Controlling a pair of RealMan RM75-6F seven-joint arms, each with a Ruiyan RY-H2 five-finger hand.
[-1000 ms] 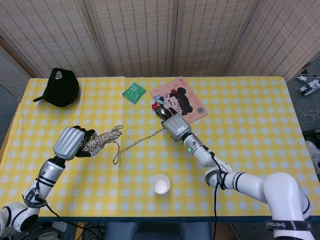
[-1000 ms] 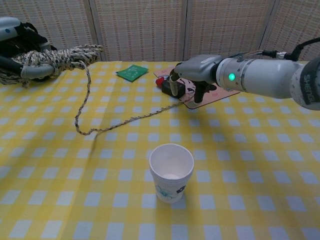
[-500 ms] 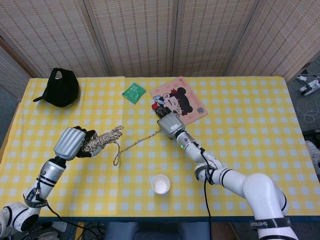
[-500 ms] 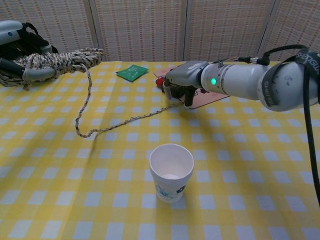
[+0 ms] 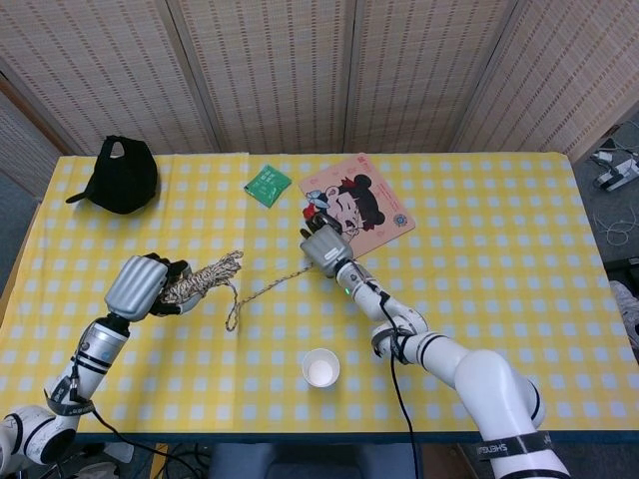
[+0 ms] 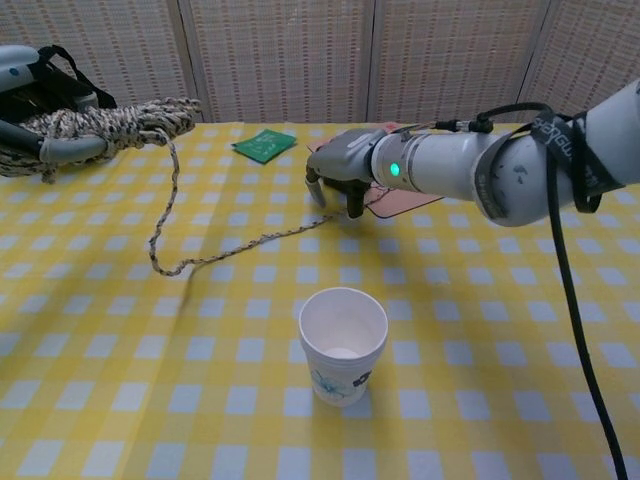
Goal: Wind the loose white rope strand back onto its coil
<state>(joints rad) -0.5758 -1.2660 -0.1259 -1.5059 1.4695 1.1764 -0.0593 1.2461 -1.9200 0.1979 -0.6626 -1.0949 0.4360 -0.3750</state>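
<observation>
While the left hand (image 5: 140,286) grips the rope coil (image 5: 200,276) raised above the desk (image 5: 499,289), the loose white strand (image 6: 230,245) trails down across the checked cloth toward the right hand (image 6: 335,170), whose fingers (image 6: 354,199) point downward, apart, over the strand's far end.

No lettering can be read with certainty: the green packet (image 5: 267,185) near the table's far edge carries pale print too small to make out, the pink cartoon mat (image 5: 367,210) beside it shows only a drawn figure, and the paper cup (image 6: 343,343) near the front edge bears a blurred motif.
</observation>
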